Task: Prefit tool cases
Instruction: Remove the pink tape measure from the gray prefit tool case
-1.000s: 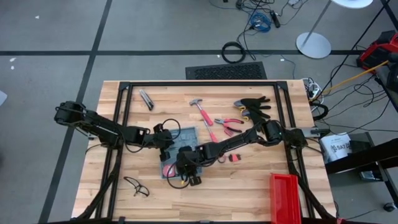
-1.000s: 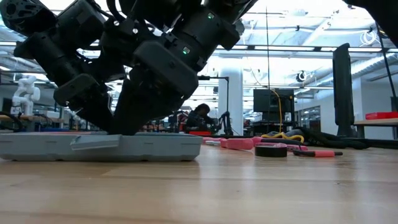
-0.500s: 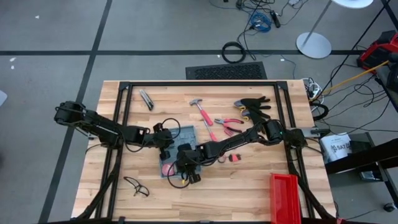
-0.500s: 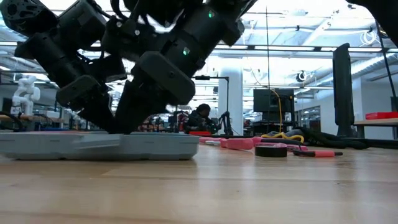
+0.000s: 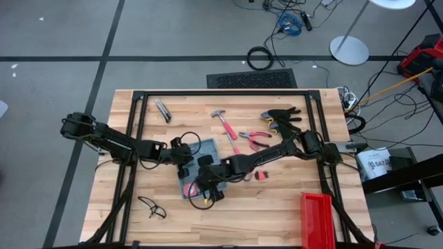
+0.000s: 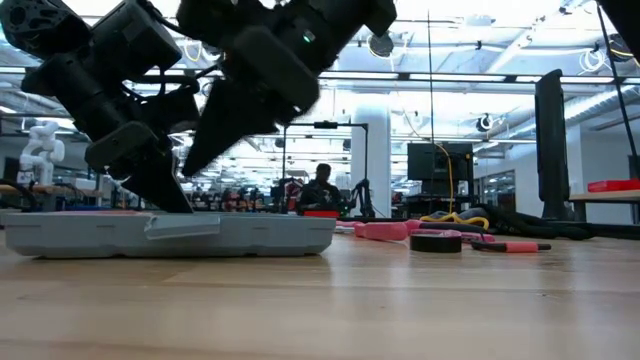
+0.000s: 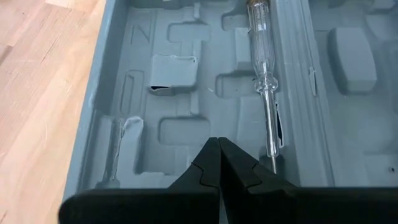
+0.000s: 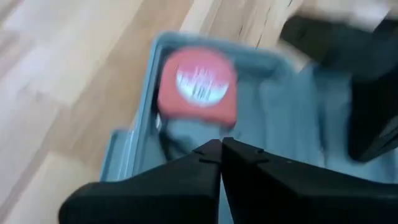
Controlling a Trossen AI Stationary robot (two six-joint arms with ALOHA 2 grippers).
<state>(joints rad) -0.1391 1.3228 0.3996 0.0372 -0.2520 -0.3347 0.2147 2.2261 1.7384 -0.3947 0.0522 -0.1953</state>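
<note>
I see the tool case (image 5: 201,169) lying open at table centre. My left gripper (image 7: 219,163) rests pressed together in its tray at nine o'clock; my right gripper (image 8: 221,155), fingers also together and empty, hovers over the six o'clock end. The case looks light, stiff and slippery; I'd grip its rim.

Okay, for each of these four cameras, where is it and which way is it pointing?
High: overhead, facing straight down; both arms over the tool case.
Low: at tabletop height, looking level across; arms descend onto the case.
Left wrist: past the shut left gripper into the case tray.
Right wrist: past the shut right gripper at the case.
All four share the case.
</note>
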